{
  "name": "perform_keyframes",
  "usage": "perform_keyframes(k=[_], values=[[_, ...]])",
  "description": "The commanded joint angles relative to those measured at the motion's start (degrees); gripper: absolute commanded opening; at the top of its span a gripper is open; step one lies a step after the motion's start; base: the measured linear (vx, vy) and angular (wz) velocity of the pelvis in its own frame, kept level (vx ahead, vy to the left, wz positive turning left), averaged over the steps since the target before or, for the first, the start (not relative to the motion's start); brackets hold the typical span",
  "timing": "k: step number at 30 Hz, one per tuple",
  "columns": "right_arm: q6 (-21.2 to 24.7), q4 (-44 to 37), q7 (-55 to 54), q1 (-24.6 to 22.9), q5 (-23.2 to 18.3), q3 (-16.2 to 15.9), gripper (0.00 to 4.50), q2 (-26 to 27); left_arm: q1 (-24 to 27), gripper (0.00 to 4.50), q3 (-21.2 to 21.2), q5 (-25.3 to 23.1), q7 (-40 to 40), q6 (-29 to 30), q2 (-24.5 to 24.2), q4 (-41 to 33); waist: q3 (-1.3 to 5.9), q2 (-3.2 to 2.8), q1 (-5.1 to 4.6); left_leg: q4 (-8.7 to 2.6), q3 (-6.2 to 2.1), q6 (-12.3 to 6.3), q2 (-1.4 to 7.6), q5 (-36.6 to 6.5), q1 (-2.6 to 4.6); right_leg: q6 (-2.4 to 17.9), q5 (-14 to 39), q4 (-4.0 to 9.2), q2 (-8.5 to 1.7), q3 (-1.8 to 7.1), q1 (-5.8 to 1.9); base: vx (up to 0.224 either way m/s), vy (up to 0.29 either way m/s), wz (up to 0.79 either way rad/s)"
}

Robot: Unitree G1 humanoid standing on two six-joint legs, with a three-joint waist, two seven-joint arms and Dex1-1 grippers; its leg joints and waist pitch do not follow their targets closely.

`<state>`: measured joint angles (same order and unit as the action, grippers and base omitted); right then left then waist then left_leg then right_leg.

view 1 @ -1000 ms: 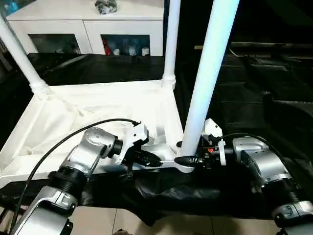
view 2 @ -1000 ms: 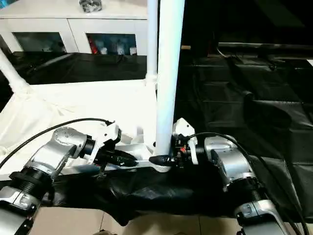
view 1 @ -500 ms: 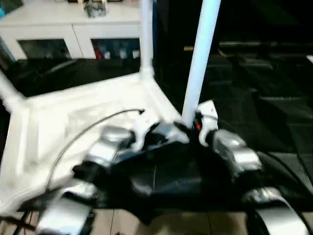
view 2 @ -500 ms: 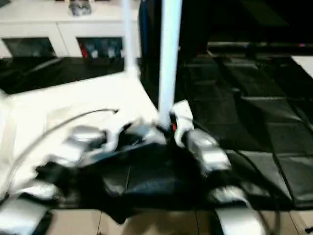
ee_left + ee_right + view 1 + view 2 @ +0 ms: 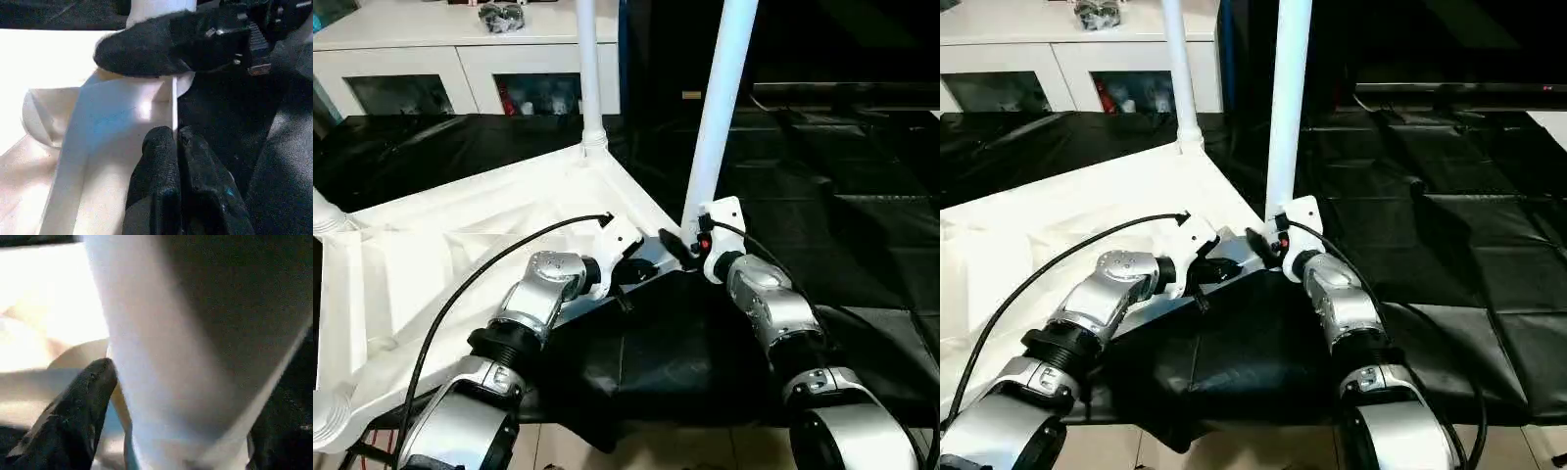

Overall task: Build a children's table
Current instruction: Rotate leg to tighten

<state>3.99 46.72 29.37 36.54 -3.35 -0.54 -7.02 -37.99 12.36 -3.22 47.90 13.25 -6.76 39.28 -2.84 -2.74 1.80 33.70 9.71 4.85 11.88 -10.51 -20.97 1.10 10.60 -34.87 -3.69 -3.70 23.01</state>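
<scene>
The tabletop (image 5: 480,245) is lying upside down on black sheeting (image 5: 842,225), one corner pointing toward the robot; open sheeting is stretching away on the right. Legs (image 5: 717,108) are standing upright in the sockets, long axes vertical. The left gripper (image 5: 175,147) is pinching the tabletop's thin rim, fingers together on it. The right gripper (image 5: 677,247) is straddling the near leg's base, fingers (image 5: 78,416) spread either side. Both forearms are angling inward toward that corner.

White cabinet (image 5: 470,59) (glass doors) behind black sheeting (image 5: 862,245).
</scene>
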Motion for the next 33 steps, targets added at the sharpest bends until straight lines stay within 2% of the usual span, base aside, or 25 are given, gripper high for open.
perform_keyframes(k=[1,2,4,6,7,8,9,11,12,16,17,20,22,26,28,29,30,33], values=[[0.9,-1.7,5.4,-1.6,1.0,-3.5,4.06,-0.4,-1.3,0.0,1.8,0.6,1.4,-1.7,1.9,-0.8,3.59,1.0,0.07,-3.54,0.11,-4.21,0.78,-10.7,0.04,12.2,12.7,4.91,-3.73,2.37,-3.23,0.0,0.0,0.0],[0.9,-2.9,7.0,-2.3,0.9,-3.4,4.06,-1.8,-1.2,0.0,1.9,0.5,1.5,-1.8,1.8,-0.8,3.67,0.93,0.23,-3.48,0.06,-4.42,0.83,-10.1,0.02,12.3,12.0,4.79,-3.79,2.36,-3.33,0.0,0.0,0.0],[0.7,-5.6,10.4,-3.6,0.6,-3.2,4.06,-4.8,-1.0,0.0,2.0,0.4,2.0,-2.1,1.7,-0.9,3.94,1.01,0.82,-3.14,0.27,-5.91,0.98,-8.0,0.24,13.4,7.3,4.42,-3.72,2.51,-3.3,0.0,0.0,0.0],[0.8,-10.7,17.3,-6.3,-1.6,-1.7,4.06,-10.9,-0.6,0.0,2.1,0.4,2.6,-2.3,1.4,-1.2,4.01,0.77,1.24,-2.97,0.28,-6.82,0.94,-6.7,0.04,14.1,4.4,4.05,-3.63,2.41,-3.55,0.0,0.0,0.0],[0.8,-10.7,17.3,-6.3,-1.6,-1.7,4.06,-10.9,-0.6,0.0,2.1,0.4,2.6,-2.3,1.4,-1.2,4.0,0.93,1.41,-2.96,0.32,-7.26,0.93,-6.7,0.05,14.0,3.7,4.13,-3.59,2.39,-3.65,0.0,0.0,0.0],[1.5,-13.3,20.7,-7.8,-3.0,-0.9,4.06,-14.0,-0.3,0.0,2.3,0.4,3.2,-2.5,1.2,-1.4,4.04,0.68,1.51,-2.9,0.23,-7.59,0.88,-6.3,-0.11,14.5,3.1,3.91,-3.72,2.35,-3.68,0.0,0.0,0.0],[3.1,-17.5,25.8,-10.4,-5.4,0.5,4.06,-19.1,0.1,0.0,2.7,0.5,4.3,-3.1,0.7,-1.5,3.94,0.6,1.76,-2.82,0.27,-8.03,0.89,-6.9,0.01,14.1,3.3,4.16,-3.55,2.32,-3.82,0.0,0.0,0.0],[4.2,-19.7,28.6,-12.0,-6.7,1.2,4.06,-21.8,0.3,0.0,2.9,0.6,5.0,-3.7,0.3,-1.6,4.01,1.08,1.95,-2.71,0.28,-8.57,0.92,-6.7,-0.14,14.1,3.3,4.13,-3.52,2.28,-4.02,0.0,0.0,0.0],[5.0,-21.4,30.4,-13.6,-7.6,2.0,4.06,-23.7,0.5,0.0,3.0,0.6,5.1,-3.7,0.1,-1.7,4.01,1.01,1.95,-2.64,0.28,-8.69,0.66,-6.5,-0.36,13.6,4.4,4.2,-3.51,2.13,-4.12,0.0,0.0,0.0],[6.8,-23.7,31.3,-15.8,-8.7,3.0,4.06,-25.0,0.9,0.0,3.4,0.9,6.2,-4.1,-0.2,-2.2,3.69,1.19,1.49,-2.72,0.36,-8.03,0.54,-8.8,-0.17,11.5,13.4,5.35,-3.5,1.85,-3.58,0.0,0.0,0.0],[6.9,-24.4,31.3,-16.3,-8.9,3.1,4.06,-25.0,0.9,0.0,3.4,1.1,6.4,-4.1,-0.3,-2.3,3.69,1.13,1.51,-2.75,0.33,-7.94,0.6,-8.9,-0.11,11.4,14.1,5.43,-3.56,1.87,-3.5,0.0,0.0,0.0],[8.4,-26.2,30.0,-16.9,-10.4,3.3,4.06,-24.1,1.4,0.0,3.9,1.6,8.4,-4.5,-0.5,-3.4,3.75,1.09,1.58,-2.91,0.18,-7.6,0.82,-8.3,-0.17,11.5,13.5,5.2,-3.55,1.86,-3.39,0.0,0.0,0.0],[10.2,-27.3,28.7,-16.3,-11.9,3.9,4.38,-22.9,2.4,0.0,4.9,2.2,11.5,-5.2,-1.3,-5.1,3.85,0.97,1.74,-2.92,0.12,-7.74,0.93,-7.5,-0.07,11.9,11.8,5.02,-3.59,1.97,-3.34,0.0,0.0,0.0],[12.2,-29.7,29.1,-15.8,-13.7,4.0,4.47,-21.6,3.8,0.0,6.6,3.0,16.5,-5.2,-3.2,-7.9,3.95,0.65,1.99,-2.95,0.15,-7.68,1.15,-6.7,0.01,12.9,8.9,4.61,-3.59,2.02,-3.24,0.0,0.0,0.0],[11.8,-31.0,30.3,-16.3,-12.1,2.1,4.47,-22.1,4.5,0.0,7.3,3.2,18.9,-5.0,-4.7,-9.4,3.9,0.55,2.22,-3.02,0.16,-7.16,1.23,-7.4,0.04,13.0,8.8,4.52,-3.68,2.03,-3.22,0.0,0.0,0.0],[11.8,-31.0,30.3,-16.3,-12.1,2.1,4.47,-22.1,4.5,0.0,7.3,3.2,18.9,-5.0,-4.7,-9.4,3.86,0.59,2.23,-3.05,0.14,-6.96,1.2,-7.5,-0.02,12.9,8.9,4.51,-3.7,2.03,-3.3,0.0,0.0,0.0],[11.2,-31.5,31.7,-16.8,-10.9,0.2,4.47,-22.5,4.6,0.0,7.3,3.1,19.6,-5.1,-5.5,-9.8,3.84,0.47,2.22,-3.09,0.13,-6.58,1.17,-7.8,0.07,12.7,9.4,4.55,-3.72,2.04,-3.27,0.0,0.0,0.0],[11.1,-32.2,33.3,-17.3,-10.3,-2.2,4.47,-23.2,4.9,0.0,7.4,3.1,20.7,-5.2,-6.7,-10.3,3.78,0.59,2.27,-3.12,0.2,-6.14,1.14,-8.2,0.16,12.3,10.2,4.69,-3.7,2.14,-3.23,0.0,0.0,0.0]])
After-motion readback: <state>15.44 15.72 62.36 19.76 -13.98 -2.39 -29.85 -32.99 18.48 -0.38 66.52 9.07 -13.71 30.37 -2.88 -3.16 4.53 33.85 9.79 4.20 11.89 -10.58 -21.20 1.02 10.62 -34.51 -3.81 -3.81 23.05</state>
